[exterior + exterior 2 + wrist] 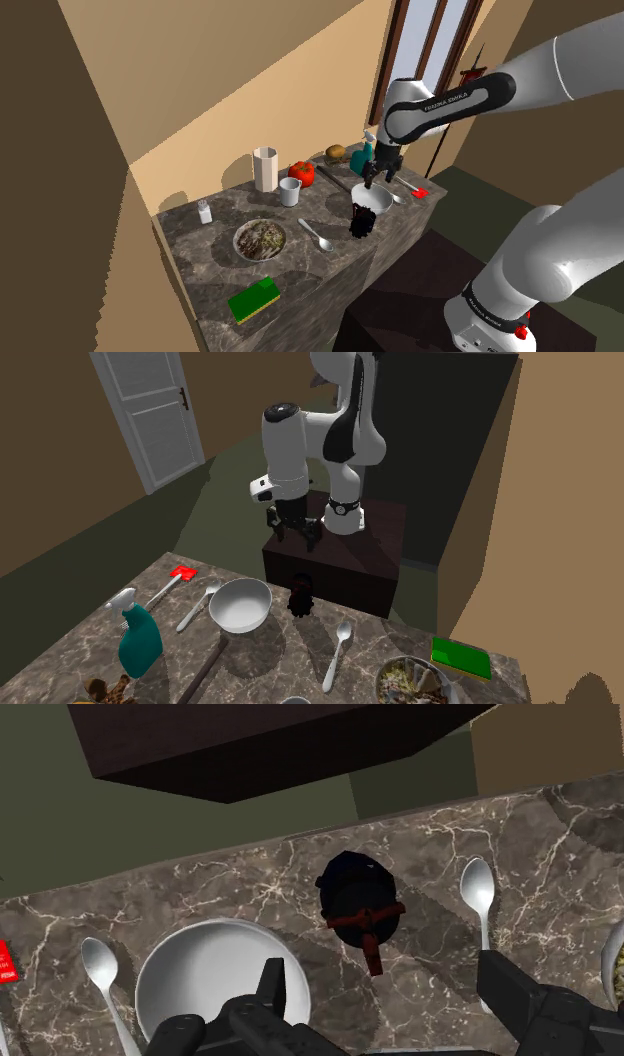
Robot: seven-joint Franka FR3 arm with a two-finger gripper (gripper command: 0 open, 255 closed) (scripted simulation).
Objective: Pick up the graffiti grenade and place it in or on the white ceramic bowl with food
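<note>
- In the shoulder view, you had the tool (pixel 372 182) hanging above the marbled desk (pixel 300 268), over the empty bowl (pixel 372 200) and touching nothing.
- The graffiti grenade (pixel 362 222) was a small dark lump. It stood at the desk's front edge, just beside the empty bowl and below the tool.
- The bowl with food (pixel 260 240) sat well apart from the grenade, toward the shoulder view's left. A spoon (pixel 316 235) lay between the two.
- A green sponge (pixel 255 300) lay near the desk's near corner.
- In the second exterior view, the tool (pixel 297 535) hung in front of the dark stand (pixel 345 562), above the graffiti grenade (pixel 301 595) and clear of it. Its two fingers were spread.
- The grenade stood at the desk (pixel 280 667) edge nearest the arm, between the empty bowl (pixel 240 604) and the spoon (pixel 338 652).
- The bowl with food (pixel 415 680) sat at that view's lower right, with the sponge (pixel 461 657) just beside it.
- In the wrist view, your tool (pixel 383 969) was spread wide, its black fingers (pixel 272 989) far apart and gripping nothing.
- The graffiti grenade (pixel 360 899) lay on the desk (pixel 250 884) beyond the fingertips, in line with the gap between them and untouched. It was dark with a red band across it.
- The empty bowl (pixel 215 979) sat just beside the grenade on one side, and the spoon (pixel 478 889) lay near it on the other.
</note>
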